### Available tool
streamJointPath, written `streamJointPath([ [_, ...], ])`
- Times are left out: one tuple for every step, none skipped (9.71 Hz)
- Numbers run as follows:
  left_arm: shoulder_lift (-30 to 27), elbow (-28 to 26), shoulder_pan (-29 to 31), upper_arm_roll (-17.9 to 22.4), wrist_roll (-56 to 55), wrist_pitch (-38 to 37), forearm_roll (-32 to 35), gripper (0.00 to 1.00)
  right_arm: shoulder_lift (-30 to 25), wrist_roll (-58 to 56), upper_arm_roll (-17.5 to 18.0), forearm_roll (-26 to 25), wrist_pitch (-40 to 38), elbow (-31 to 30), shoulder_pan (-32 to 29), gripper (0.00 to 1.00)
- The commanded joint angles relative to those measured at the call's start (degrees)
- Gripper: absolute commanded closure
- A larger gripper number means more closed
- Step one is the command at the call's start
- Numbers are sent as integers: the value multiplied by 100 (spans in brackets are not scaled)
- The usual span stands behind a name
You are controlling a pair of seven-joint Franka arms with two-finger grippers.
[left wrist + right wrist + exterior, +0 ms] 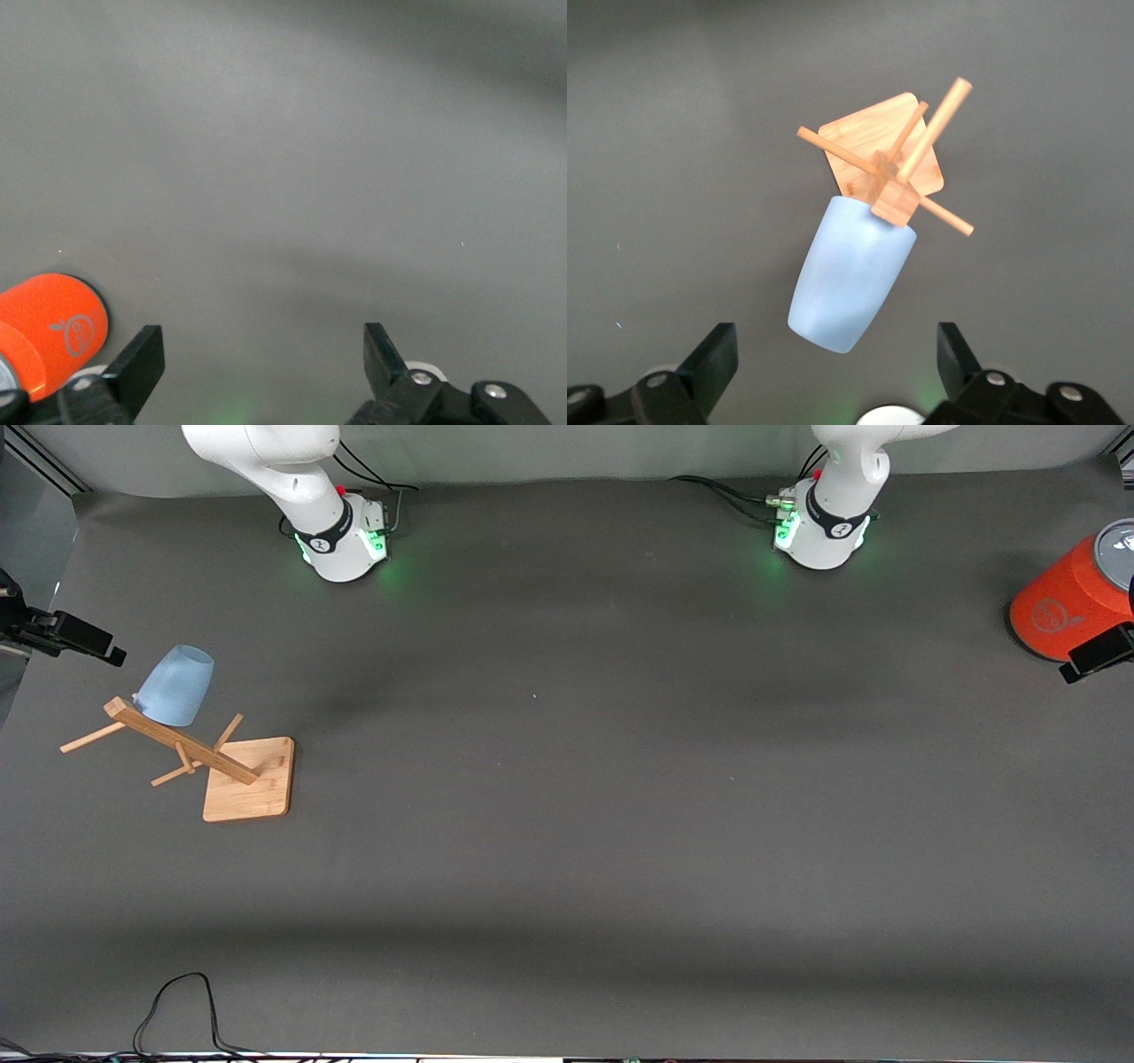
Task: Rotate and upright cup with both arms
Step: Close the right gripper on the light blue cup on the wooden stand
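Cup (178, 685) first: we see the pale-blue tumbler hung mouth-down on a peg of the wooden rack (250, 779), tilted, at the right arm's end of the desk. The right gripper (837, 354) hovers above it with jaws released and holding nothing, the cup's closed base showing between them in the right wrist view. The left gripper (264, 354) hangs over bare desk near the orange cylinder (1067, 602) at the left arm's end, jaws likewise spread and empty, waiting. We judge the step in hand to be the first grasp. To do it well we should line the right jaws across the cup's body, clear of the rack's pegs, then draw it off along the peg's axis, not straight up, so the rack does not tip.
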Motion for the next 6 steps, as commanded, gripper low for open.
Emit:
streamJointPath([
  [3, 211, 9, 115, 21, -232, 45, 0, -127, 1353, 4, -32, -76, -219, 55, 0],
  [3, 211, 9, 124, -5, -240, 45, 0, -171, 1776, 4, -15, -41, -342, 55, 0],
  [11, 202, 17, 142, -14, -223, 36, 0, -180, 1884, -4, -15, 29, -482, 55, 0],
  [38, 194, 9, 150, -32, -179, 27, 0, -206, 1894, -5, -15, 247, -718, 29, 0],
  [38, 194, 9, 151, -41, -162, 36, 0, -232, 1903, -22, 3, 606, -1052, 3, 0],
  [38, 211, 17, 185, -6, -170, 53, 0, -233, 1894, -214, 12, 949, -1385, 54, 0],
])
